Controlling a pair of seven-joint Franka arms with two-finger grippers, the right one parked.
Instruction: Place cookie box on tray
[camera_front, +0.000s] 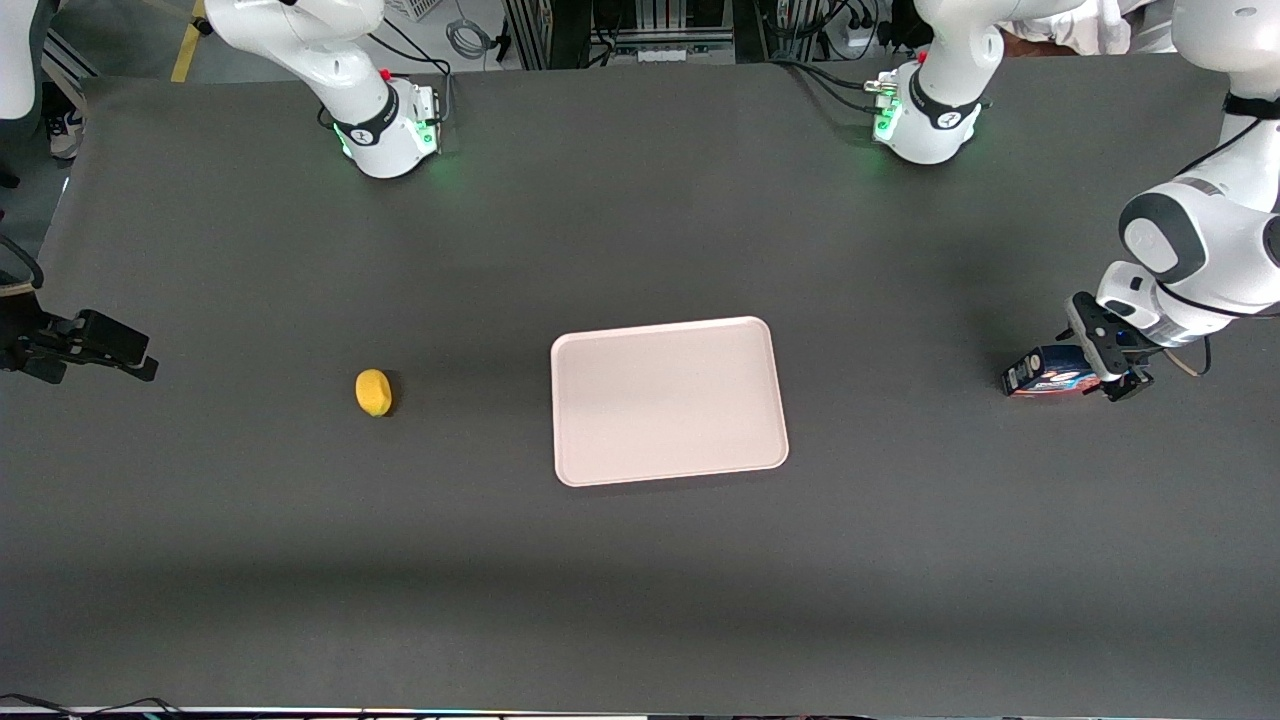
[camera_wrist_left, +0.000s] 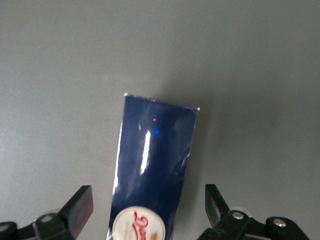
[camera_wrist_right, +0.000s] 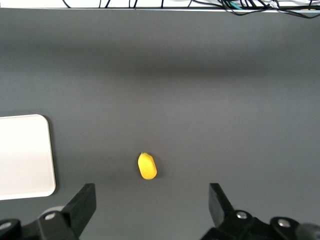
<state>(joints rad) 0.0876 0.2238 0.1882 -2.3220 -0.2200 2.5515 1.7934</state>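
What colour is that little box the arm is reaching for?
The cookie box is dark navy blue, clearest in the left wrist view between the open gripper.

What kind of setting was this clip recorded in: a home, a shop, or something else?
Most likely a robotics lab. Two robot arm bases are bolted to a dark matted table with cables at its edge. The props are few: a cookie box at the open gripper, a pink tray and a small yellow object.

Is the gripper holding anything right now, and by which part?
Nothing is held. The gripper is open, its fingers straddling the logo end of the cookie box with gaps on both sides.
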